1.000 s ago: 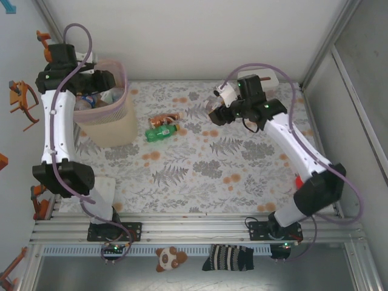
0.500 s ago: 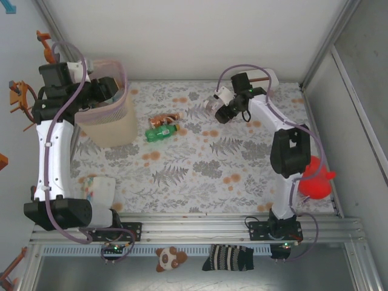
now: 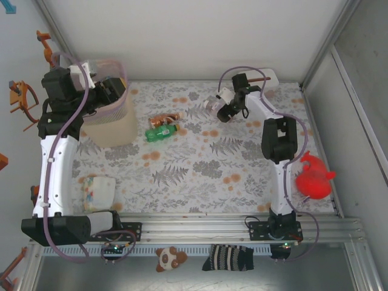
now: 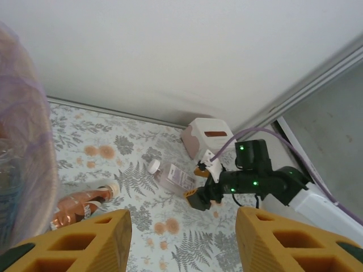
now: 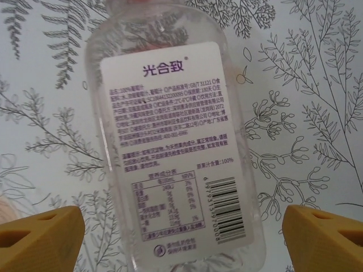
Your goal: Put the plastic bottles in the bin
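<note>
top view: the left gripper (image 3: 108,91) hangs over the bin (image 3: 112,130). the right gripper (image 3: 219,110) is at a clear bottle (image 3: 211,103). a green bottle (image 3: 160,133) and a brown bottle (image 3: 163,119) lie between them.
left wrist: fingers (image 4: 85,243) apart, nothing held.
right wrist: fingers (image 5: 39,235) spread wide either side of the clear bottle, which lies on the floral table (image 5: 306,85).

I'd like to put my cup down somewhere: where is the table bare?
The widest bare stretch of the table is its middle and near part, between the white packet and the red toy. The far side is crowded: the bin, the green bottle and brown bottle beside it, and the clear bottle under the right pincer.
</note>
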Tool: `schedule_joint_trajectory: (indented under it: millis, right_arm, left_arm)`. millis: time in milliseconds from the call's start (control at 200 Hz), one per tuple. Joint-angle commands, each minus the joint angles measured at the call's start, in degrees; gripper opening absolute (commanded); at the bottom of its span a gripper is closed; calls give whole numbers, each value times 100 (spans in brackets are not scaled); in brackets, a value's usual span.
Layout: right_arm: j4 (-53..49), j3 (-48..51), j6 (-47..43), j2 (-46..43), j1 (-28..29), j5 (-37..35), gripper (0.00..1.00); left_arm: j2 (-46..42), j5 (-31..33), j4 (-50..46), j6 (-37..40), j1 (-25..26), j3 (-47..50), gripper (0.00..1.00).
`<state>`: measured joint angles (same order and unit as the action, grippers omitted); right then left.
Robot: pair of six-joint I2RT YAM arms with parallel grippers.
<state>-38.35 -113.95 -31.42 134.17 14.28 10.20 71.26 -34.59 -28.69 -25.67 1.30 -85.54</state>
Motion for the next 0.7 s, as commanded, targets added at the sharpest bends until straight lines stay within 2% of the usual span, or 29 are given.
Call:
schedule_joint_trajectory:
  millis: [0, 185, 351, 526, 696]
  right_arm:
    - [-131, -256, -187, 233, -20, 18, 89]
    - [-214, -334, -242, 417, -59, 70, 84]
    - [-270, -207, -242, 376, -62, 147, 72]
    - [-154, 118, -207, 114, -60, 189, 62]
    - [32, 557, -39, -341, -48, 290, 58]
  left_arm:
    - [-39, -127, 183, -141, 88, 64, 51]
    - [-51, -85, 221, -177, 183, 98, 51]
    - [-45, -22, 381, -275, 238, 203, 51]
    - [78, -87, 393, -356, 305, 204, 50]
    - [60, -114, 596, -397, 382, 330, 50]
